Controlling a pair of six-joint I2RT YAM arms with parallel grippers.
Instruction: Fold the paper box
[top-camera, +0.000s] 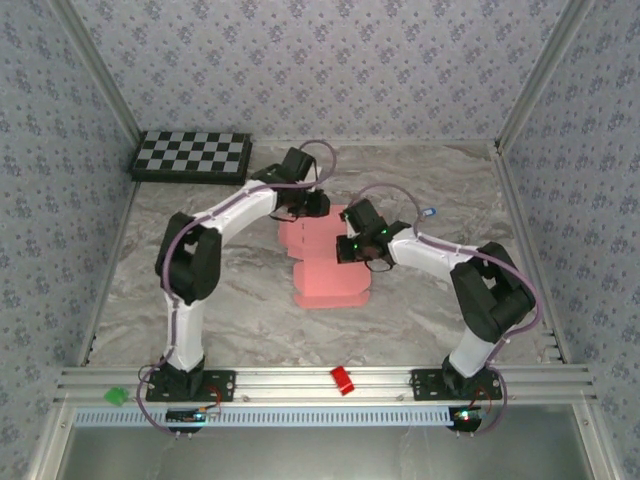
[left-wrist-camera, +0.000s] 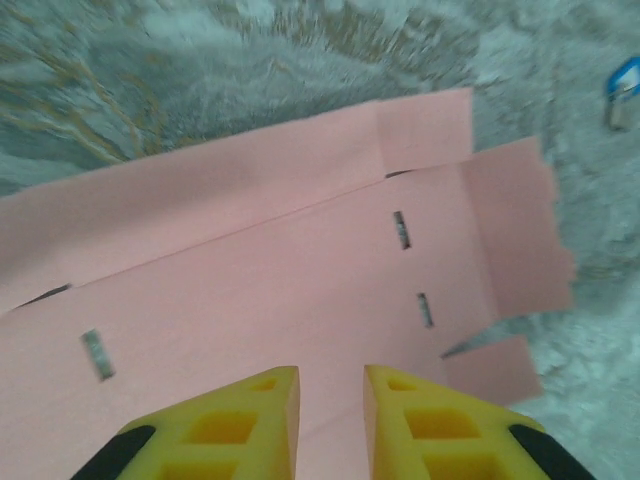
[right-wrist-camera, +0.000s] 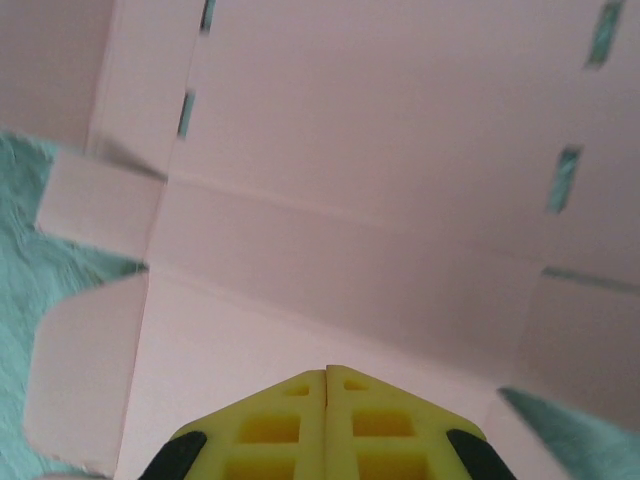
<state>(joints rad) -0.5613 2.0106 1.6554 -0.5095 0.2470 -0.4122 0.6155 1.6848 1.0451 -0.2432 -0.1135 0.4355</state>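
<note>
The paper box (top-camera: 330, 280) lies unfolded on the tabletop (top-camera: 240, 310). My right gripper (right-wrist-camera: 326, 375), fully closed, is low over a crease, likely to pin it, while my left gripper (left-wrist-camera: 330, 382), slightly parted and empty, is over the far panel.

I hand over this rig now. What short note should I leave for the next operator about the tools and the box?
Left tool: slightly open, empty, over the box.
Right tool: shut, holding nothing, low over the box; contact unclear.
Box: flat, unfolded, at the centre of the table, between both arms.
Done: no fold visible.
Left: raise the walls, tuck the flaps, close the box.
</note>
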